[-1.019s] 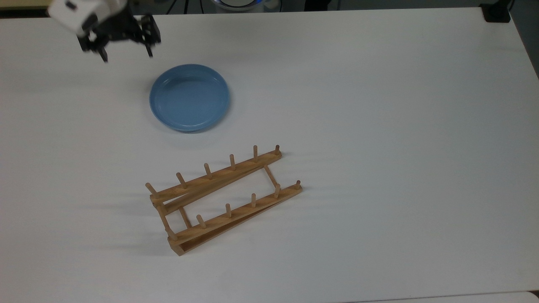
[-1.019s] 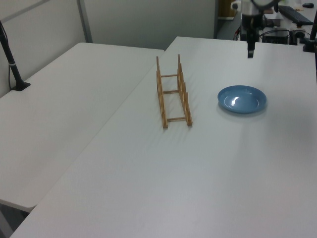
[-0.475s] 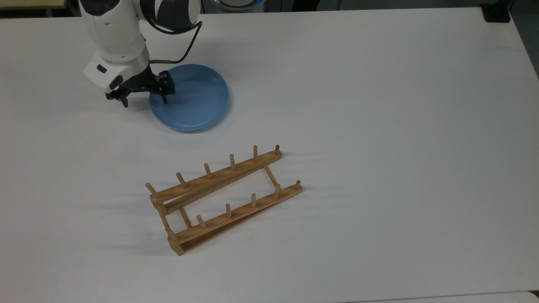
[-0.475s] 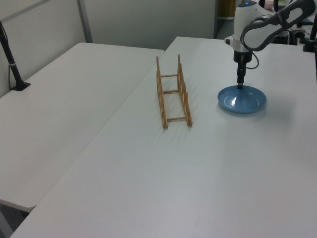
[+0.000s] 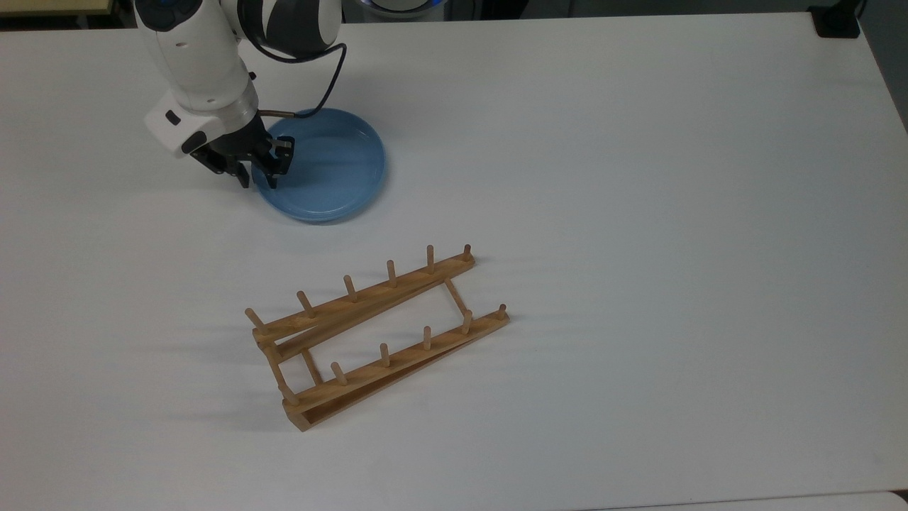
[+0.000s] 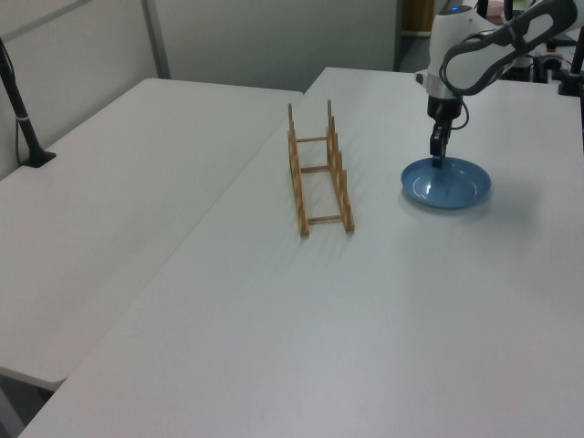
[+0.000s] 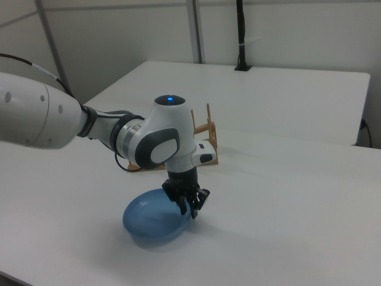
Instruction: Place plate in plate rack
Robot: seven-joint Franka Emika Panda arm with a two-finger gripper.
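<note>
The light-blue plate [image 5: 326, 167] lies flat on the white table, in the top view's upper left. My gripper [image 5: 258, 181] points down at the plate's left rim, one finger inside and one outside, closing on that rim. The left view has the gripper [image 6: 437, 162] at the plate's [image 6: 447, 185] far edge, and the right view has the gripper [image 7: 189, 210] at the plate's [image 7: 149, 223] right edge. The wooden plate rack [image 5: 369, 297] stands apart, below the plate in the top view, with nothing in it; I also see the plate rack [image 6: 316, 169] in the left view and, behind my arm, the plate rack [image 7: 212, 146] in the right view.
The white table [image 5: 638, 213] stretches bare to the top view's right. A second white table [image 6: 119, 182] adjoins it on the left view's left, with a black post [image 6: 23, 119] on it. A black base [image 5: 837, 21] sits at the top view's upper right corner.
The arm came down from the top view's upper left to the plate's rim. In the last half second the fingers narrowed from wide apart toward the rim. Plate and rack have not moved.
</note>
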